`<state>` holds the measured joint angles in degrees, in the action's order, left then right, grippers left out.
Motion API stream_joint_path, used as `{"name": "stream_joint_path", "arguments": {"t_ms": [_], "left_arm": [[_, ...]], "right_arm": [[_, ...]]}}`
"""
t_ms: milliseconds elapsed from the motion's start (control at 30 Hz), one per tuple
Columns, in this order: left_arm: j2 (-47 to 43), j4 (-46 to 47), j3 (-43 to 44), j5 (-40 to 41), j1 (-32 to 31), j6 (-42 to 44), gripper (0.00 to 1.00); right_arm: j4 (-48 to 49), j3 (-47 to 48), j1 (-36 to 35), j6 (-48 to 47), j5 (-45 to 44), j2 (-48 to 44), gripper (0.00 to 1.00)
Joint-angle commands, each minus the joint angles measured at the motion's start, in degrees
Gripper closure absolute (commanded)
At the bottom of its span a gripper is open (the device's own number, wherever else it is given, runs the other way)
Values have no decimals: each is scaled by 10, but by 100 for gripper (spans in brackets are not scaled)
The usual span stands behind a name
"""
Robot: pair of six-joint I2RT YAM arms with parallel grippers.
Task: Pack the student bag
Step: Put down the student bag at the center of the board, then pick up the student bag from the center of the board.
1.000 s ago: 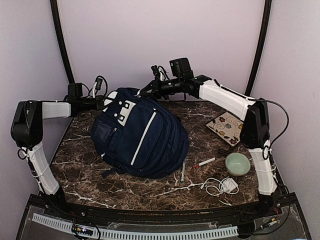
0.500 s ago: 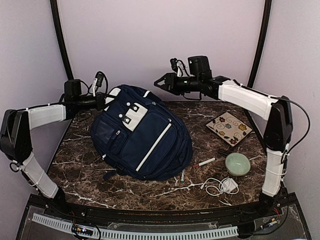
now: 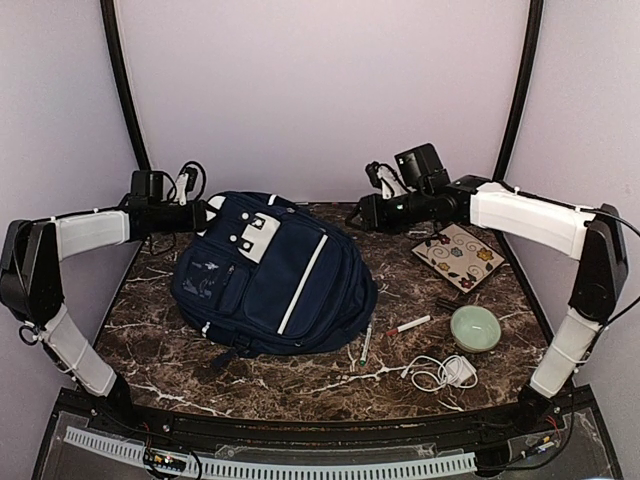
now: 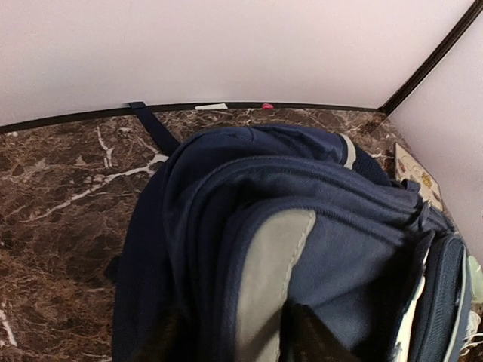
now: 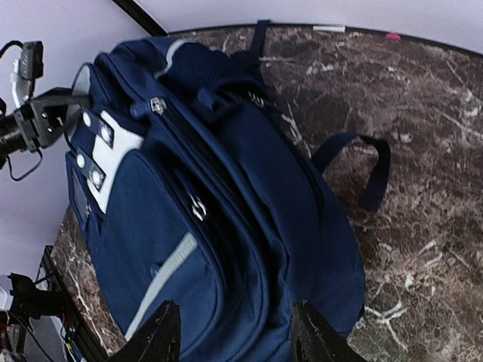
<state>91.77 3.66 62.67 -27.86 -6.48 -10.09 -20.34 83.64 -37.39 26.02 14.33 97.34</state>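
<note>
The student bag [image 3: 270, 280] lies front up on the marble table [image 3: 150, 330], navy with white stripes and a white patch near its top. My left gripper [image 3: 200, 215] is at the bag's top left corner. In the left wrist view its fingers stand apart, with the bag's [image 4: 317, 226] grey-trimmed fabric lying between them. My right gripper [image 3: 355, 213] hangs open, to the right of the bag's top and clear of it. In the right wrist view nothing is between its fingertips [image 5: 161, 332], and the bag [image 5: 226, 196] is beyond them.
Right of the bag are a floral notebook [image 3: 458, 255], a green bowl [image 3: 475, 328], a white charger with cable [image 3: 442, 372], a red-and-white marker [image 3: 408, 326] and pens [image 3: 365, 345]. A loose bag strap [image 5: 362, 170] trails on the marble.
The right gripper opened, left the bag's top and drew back to the right and lower. The left gripper has opened. The bag has sunk flatter and shifted slightly left.
</note>
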Motion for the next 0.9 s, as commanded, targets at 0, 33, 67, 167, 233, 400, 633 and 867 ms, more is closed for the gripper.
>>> {"name": "stream_joint_path", "arguments": {"t_ms": [0, 33, 67, 167, 233, 400, 633, 867], "left_arm": [[-33, -64, -16, 64, 4, 10, 40], [-42, -64, -19, 76, 4, 17, 38], [-51, -63, -22, 88, 4, 24, 36], [-78, -66, -28, 120, 4, 44, 28], [-91, -73, -28, 125, 4, 58, 24], [-111, -87, -29, 115, 3, 69, 21], [-127, -99, -35, 85, 4, 95, 21], [-128, -89, -47, 44, 4, 105, 21]], "right_arm": [[-7, -31, -11, -10, -13, -2, 50], [-6, -40, -12, -8, -11, 0, 50], [-4, -47, -12, -6, -7, 1, 50], [12, -61, -13, 0, 7, 8, 50], [19, -60, -13, 0, 20, 19, 48], [38, -8, -12, 12, 84, 83, 45], [42, 67, -13, 34, 125, 171, 45], [120, 99, -18, 78, 264, 208, 82]]}}
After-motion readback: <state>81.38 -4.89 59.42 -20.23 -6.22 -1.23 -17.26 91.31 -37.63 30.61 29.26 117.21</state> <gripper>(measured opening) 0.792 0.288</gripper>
